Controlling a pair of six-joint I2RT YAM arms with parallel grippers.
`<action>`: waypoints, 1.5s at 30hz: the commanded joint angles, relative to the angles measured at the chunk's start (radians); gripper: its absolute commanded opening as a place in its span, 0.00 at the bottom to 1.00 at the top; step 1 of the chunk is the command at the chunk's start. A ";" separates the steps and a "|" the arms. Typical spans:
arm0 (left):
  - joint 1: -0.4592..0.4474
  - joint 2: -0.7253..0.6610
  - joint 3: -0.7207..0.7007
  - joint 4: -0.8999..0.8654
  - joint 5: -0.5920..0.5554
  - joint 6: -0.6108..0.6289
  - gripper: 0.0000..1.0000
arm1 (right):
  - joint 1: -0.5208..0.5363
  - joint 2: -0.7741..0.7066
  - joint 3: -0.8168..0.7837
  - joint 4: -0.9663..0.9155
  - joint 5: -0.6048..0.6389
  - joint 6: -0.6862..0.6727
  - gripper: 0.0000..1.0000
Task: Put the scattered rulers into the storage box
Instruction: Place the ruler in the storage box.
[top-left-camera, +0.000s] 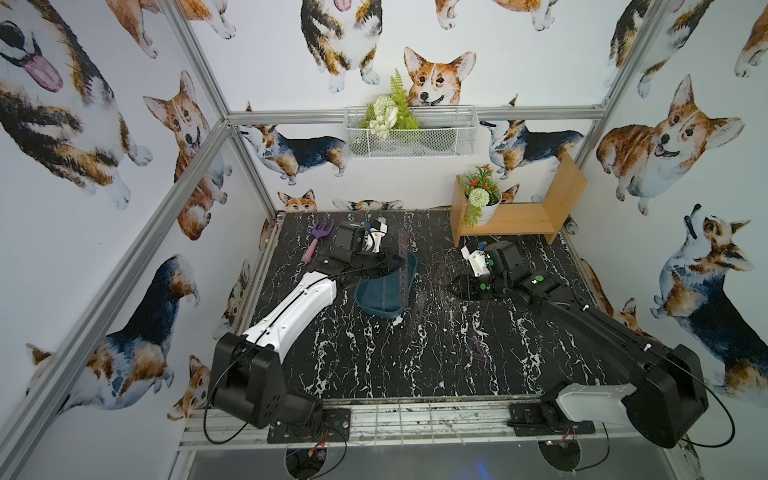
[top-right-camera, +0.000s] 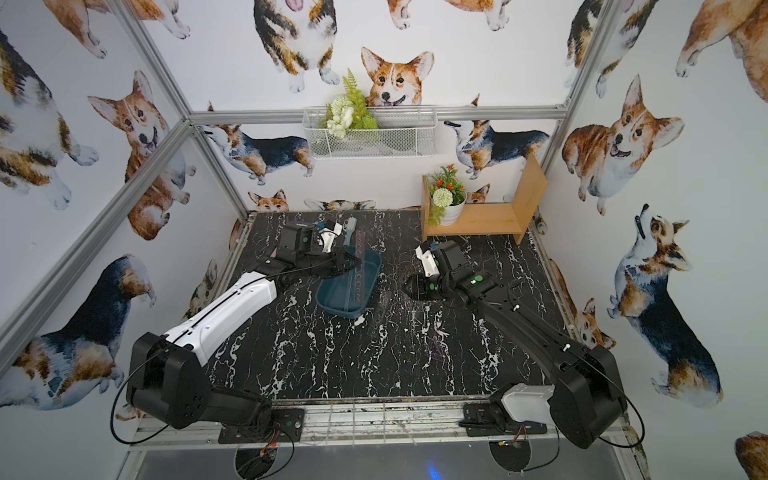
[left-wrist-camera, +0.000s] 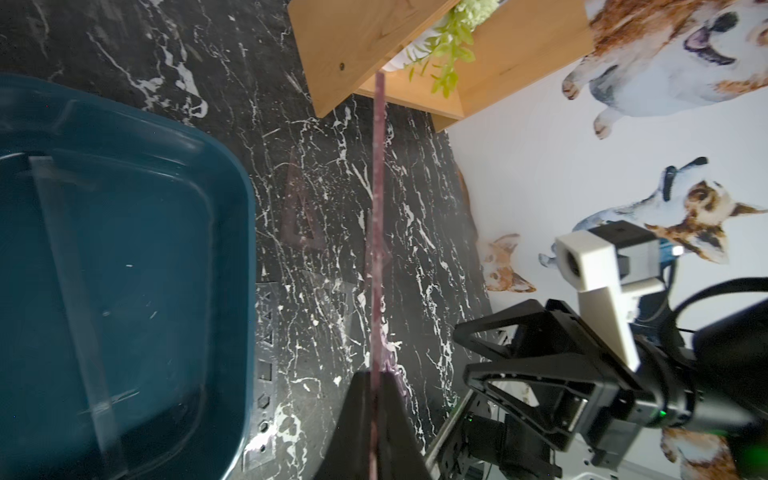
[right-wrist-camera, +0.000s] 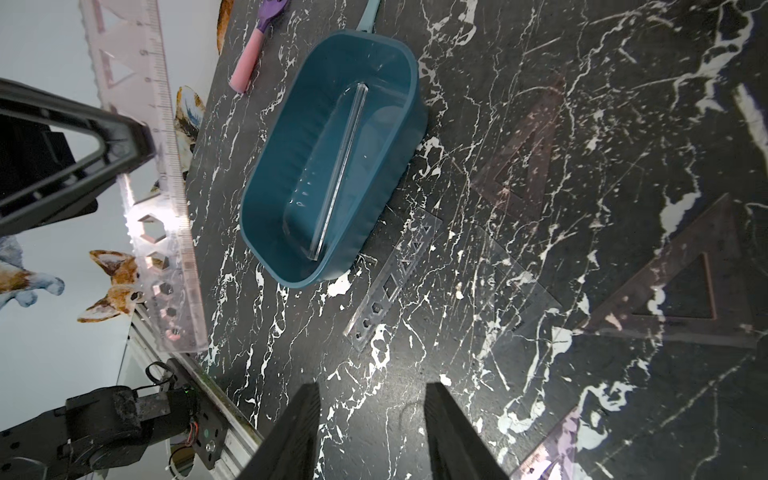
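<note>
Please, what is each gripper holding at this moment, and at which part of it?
The left gripper pinches the pink ruler near its middle. The right gripper is open and holds nothing.

In both top views the left arm hides part of the storage box.

Three white walls, printed all over with big corgis. Bare aluminium frame up corners and across back. Table: black marble look, white veins. Metal grid strip along near edge. White wire basket hung on back rail, fake fern and white flowers inside. Low wooden shelf at back right, small potted plant on it. Light soft, even.
</note>
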 joint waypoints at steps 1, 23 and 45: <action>0.011 0.033 0.016 -0.061 -0.029 0.075 0.00 | 0.009 0.013 0.019 -0.027 0.035 -0.026 0.47; 0.033 0.315 0.126 -0.081 -0.105 0.177 0.00 | 0.082 0.016 0.032 -0.045 0.096 -0.007 0.46; 0.028 0.431 0.114 -0.048 -0.106 0.191 0.00 | 0.082 0.033 0.038 -0.042 0.096 -0.008 0.47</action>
